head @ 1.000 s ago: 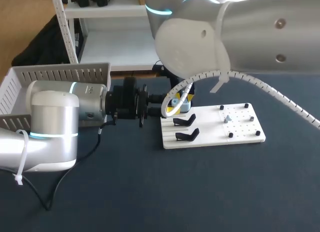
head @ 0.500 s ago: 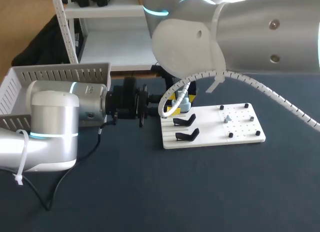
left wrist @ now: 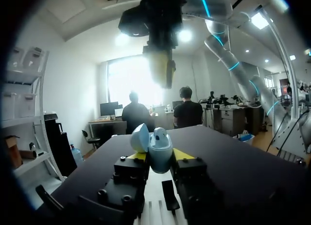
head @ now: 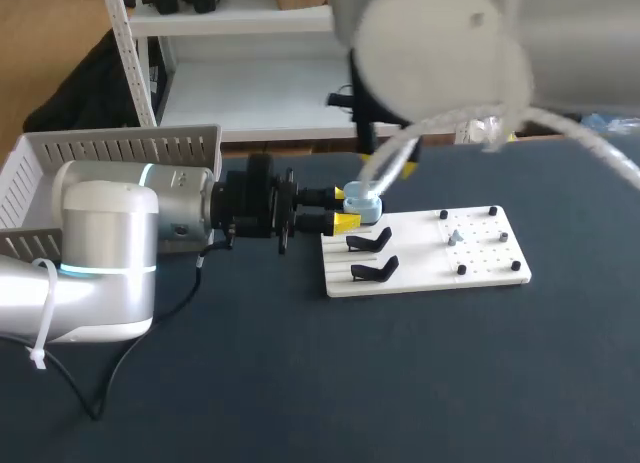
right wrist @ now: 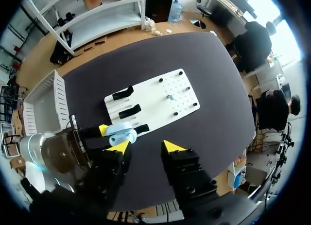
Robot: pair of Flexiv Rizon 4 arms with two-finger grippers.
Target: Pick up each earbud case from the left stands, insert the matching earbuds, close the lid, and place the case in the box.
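A light-blue earbud case (head: pixel 362 205) with its lid up is held sideways over the left end of the white board (head: pixel 480 268). My left gripper (head: pixel 345 209) is shut on it. In the left wrist view the open case (left wrist: pixel 159 143) stands between the yellow fingertips (left wrist: pixel 137 157). My right gripper (right wrist: pixel 146 147) is open with nothing in it, high above the table. From there it looks down on the case (right wrist: pixel 121 134) and the board (right wrist: pixel 160 106). Three black stands (head: pixel 368 241) remain on the board. A small pale earbud (head: pixel 455 236) sits among the pegs.
A white slatted box (head: pixel 110 143) stands at the table's far left, behind my left arm (head: pixel 110 243). My right arm (head: pixel 440 53) fills the upper right of the head view. Dark tabletop spreads in front of the board.
My right gripper opened over the case, then rose up and away from it. The left arm and the case stayed where they were.
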